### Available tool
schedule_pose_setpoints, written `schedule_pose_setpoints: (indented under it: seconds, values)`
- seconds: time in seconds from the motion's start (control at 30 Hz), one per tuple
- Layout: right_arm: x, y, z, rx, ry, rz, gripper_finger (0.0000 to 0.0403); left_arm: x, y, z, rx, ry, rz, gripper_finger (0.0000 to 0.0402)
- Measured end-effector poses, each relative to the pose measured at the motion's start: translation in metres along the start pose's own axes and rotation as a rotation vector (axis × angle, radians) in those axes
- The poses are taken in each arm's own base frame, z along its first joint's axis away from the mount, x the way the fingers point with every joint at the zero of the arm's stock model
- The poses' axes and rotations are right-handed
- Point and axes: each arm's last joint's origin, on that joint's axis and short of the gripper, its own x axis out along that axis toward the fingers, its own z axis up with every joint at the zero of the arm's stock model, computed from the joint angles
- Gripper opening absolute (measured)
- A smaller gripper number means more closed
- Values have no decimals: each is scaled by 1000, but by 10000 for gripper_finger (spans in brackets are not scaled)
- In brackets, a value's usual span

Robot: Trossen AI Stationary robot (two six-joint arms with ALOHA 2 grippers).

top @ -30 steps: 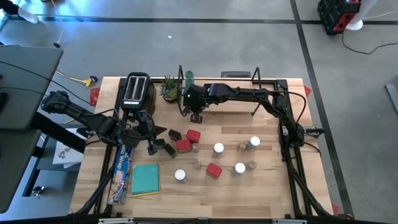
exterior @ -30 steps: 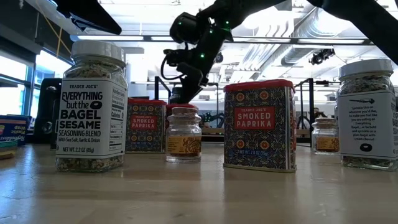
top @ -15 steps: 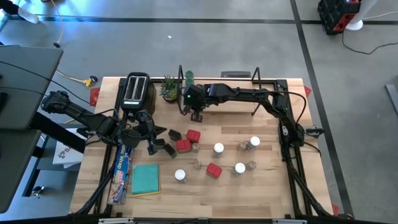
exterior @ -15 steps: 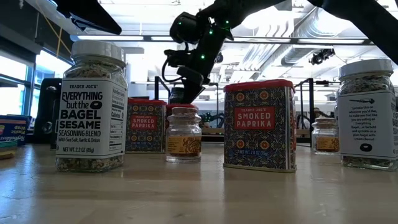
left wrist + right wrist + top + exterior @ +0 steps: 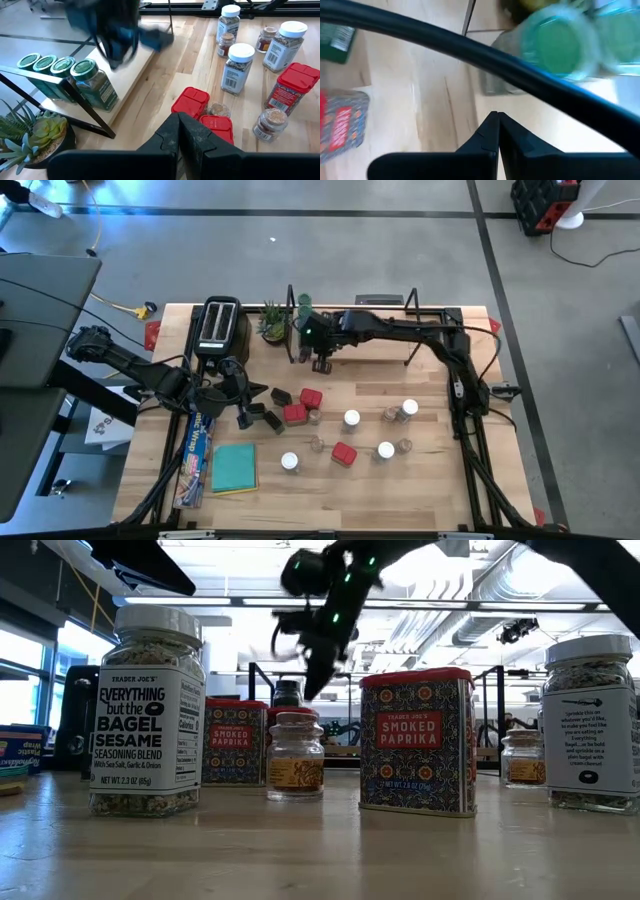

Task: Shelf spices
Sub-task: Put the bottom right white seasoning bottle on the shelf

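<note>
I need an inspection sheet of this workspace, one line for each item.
Surface: wooden table, no spills seen.
Job's things: four green-lidded jars stand on the shelf; white-lidded jars, red tins and small jars remain on the table.
Clutter: toaster, potted plant, teal pad, flat packet.
Grippers: right gripper near the shelf's left end, jaws shut, empty; left gripper among dark tins, jaws shut.
Cables: yellow cable on the floor.
Surroundings: grey floor, a red-and-black crate, a dark desk.
</note>
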Motion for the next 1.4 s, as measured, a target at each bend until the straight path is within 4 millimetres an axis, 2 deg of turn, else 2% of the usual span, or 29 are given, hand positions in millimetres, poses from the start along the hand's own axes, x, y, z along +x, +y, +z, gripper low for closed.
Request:
schedule_pose_setpoints:
  seconds: [0.3, 0.43, 0.57, 0.7, 0.83, 0.97, 1.07, 1.17, 1.27, 1.4]
  values:
    - [-97, -44, -9, 92, -159, -132, 0, 0, 0, 0, -1, 0, 0, 3]
    - [-129, -57, -20, 106, -188, -164, 0, 0, 0, 0, -2, -1, 0, 3]
    - [-146, -61, -29, 104, -212, -177, 0, 0, 0, 0, -7, -1, 0, 3]
    - [-135, -56, -48, 109, -202, -167, 0, 0, 0, 0, -9, 0, 0, 3]
    - [-119, -37, -82, 119, -136, -90, 0, 0, 0, 0, -24, 2, -7, 3]
    - [-121, -6, -110, 137, -145, -42, 0, 0, 0, 0, -28, -1, 0, 3]
    - [-128, 26, -119, 112, -236, 29, 0, 0, 0, 1, -40, -11, 17, 3]
    - [-130, 60, -126, 140, -332, 170, 0, 0, 0, 2, -50, -26, 29, 3]
    - [-122, 92, -131, 183, -416, 338, 0, 0, 0, 3, -57, -36, 34, 3]
    - [-115, 121, -137, 130, -472, 408, 16, 0, 0, 3, -57, -38, 40, 3]
